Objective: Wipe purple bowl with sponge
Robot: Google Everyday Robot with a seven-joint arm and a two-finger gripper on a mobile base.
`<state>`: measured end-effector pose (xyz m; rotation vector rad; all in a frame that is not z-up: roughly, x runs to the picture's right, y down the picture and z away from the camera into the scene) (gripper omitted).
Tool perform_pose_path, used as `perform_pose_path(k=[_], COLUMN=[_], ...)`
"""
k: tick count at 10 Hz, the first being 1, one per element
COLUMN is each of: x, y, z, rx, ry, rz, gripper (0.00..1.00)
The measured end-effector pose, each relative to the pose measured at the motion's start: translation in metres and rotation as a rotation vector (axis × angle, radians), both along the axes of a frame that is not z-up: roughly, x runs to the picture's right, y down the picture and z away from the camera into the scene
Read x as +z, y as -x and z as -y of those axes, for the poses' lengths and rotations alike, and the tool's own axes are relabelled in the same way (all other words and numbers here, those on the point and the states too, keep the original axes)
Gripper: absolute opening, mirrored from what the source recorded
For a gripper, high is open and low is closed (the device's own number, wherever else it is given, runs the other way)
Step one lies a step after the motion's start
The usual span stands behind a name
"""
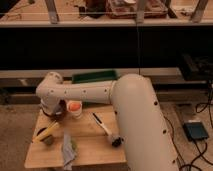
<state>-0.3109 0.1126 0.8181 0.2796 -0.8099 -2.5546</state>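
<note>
Yellow sponge lies unheld on the wooden table. Gripper hangs over the hidden purple bowl, and I cannot tell its state. Wiping seemingly not started.

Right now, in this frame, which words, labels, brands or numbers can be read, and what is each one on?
None can be read.
Green tray, white cup, wooden table: no lettering shows.
Arm: dark dots only, no letters.
Gripper, low at the table's back left beside the cup: no marking shows.
Shelf items at the top: too blurred to read.
</note>
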Motion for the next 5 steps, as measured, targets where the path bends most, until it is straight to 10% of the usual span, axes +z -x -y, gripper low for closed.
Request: perform_pose_path(k=[5], x=[-0.013], y=[-0.035], z=[-0.007], rx=[0.023], ry=[-0.004], rz=[-0.010], gripper=[0.03])
